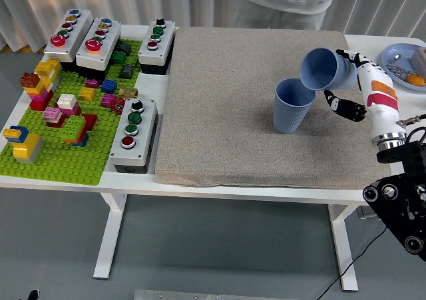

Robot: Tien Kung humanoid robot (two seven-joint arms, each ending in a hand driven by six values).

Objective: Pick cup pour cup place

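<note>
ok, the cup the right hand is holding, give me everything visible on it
The held cup is a plain blue tumbler, plastic by its look, with a matte, faintly ribbed wall and no handle. It is tipped on its side, open mouth facing left and down, poised above and right of the upright blue cup standing on the grey mat. The right hand grips it from the right. Nothing can be seen pouring out, and its inside looks empty. Whether the two rims touch is unclear.

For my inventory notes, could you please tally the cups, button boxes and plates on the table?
Cups: 2, one upright, one tilted in the right hand
Button boxes: 4
Plates: 1
Total: 7
</note>
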